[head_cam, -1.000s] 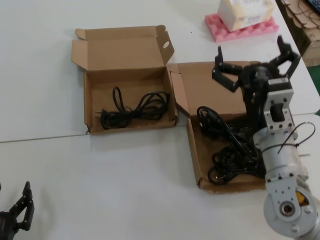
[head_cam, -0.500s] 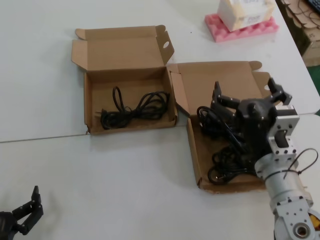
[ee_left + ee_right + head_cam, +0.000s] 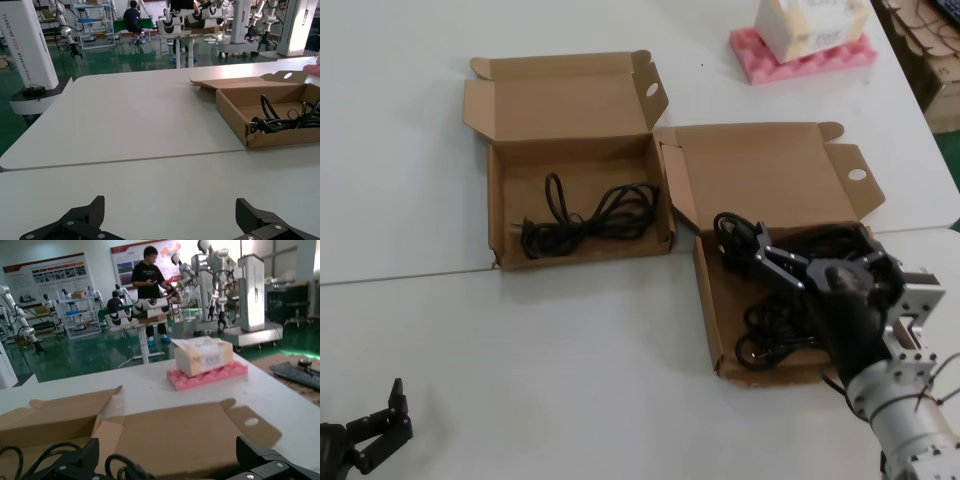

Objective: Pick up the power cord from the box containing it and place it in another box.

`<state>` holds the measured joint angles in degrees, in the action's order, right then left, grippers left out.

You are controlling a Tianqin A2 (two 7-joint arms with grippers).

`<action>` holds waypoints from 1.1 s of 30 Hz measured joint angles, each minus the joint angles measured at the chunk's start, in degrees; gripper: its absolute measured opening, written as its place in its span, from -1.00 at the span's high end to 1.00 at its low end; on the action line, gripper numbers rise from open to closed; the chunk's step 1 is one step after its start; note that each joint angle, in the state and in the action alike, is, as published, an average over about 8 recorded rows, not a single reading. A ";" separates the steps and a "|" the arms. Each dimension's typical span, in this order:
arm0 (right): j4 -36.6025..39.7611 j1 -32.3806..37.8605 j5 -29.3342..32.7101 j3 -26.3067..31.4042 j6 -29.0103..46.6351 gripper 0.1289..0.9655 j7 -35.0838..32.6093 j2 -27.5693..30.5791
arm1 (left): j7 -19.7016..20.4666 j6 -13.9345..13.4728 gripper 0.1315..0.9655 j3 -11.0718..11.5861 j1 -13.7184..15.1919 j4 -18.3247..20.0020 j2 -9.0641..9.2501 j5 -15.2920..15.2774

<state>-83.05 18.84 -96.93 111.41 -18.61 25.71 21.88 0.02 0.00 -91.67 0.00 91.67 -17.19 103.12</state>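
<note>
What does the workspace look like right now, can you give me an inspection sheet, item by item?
Surface: white table with a seam running across it.
Job's things: box containing it, lid open, holds a tangle of black cords; the power cord to pick cannot be told apart in it. Another box, lid open, holds one looped black cord.
Clutter: pink foam pad with a white carton on it, at the far right.
Grippers: right gripper open, high over the tangle, nothing held. Left gripper open, at the table's near left edge.
Cables: thin black wire on the right arm.
Surroundings: hall with other robots and people.
</note>
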 joint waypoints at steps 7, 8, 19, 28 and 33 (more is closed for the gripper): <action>-2.48 -5.43 -1.78 -5.68 5.36 -1.00 0.00 -1.35 | -0.01 0.00 -0.91 0.00 0.00 0.00 0.00 0.01; -2.83 -6.17 -2.03 -6.46 6.09 -1.00 0.00 -1.54 | -0.02 0.00 -0.92 0.00 0.00 0.00 0.00 0.01; -6.61 -14.44 -4.75 -15.12 14.26 -1.00 0.00 -3.60 | -0.04 0.00 -1.00 0.00 0.00 0.00 0.00 0.01; -7.73 -16.88 -5.56 -17.69 16.69 -1.00 0.00 -4.21 | -0.02 0.00 -1.00 0.00 0.00 0.00 0.00 0.01; -7.74 -16.91 -5.57 -17.72 16.71 -1.00 0.00 -4.21 | -0.01 0.00 -1.00 0.00 0.00 0.00 0.00 0.01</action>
<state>-90.79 1.93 -102.50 93.69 -1.91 25.71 17.67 0.01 0.00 -91.67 0.00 91.67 -17.19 103.13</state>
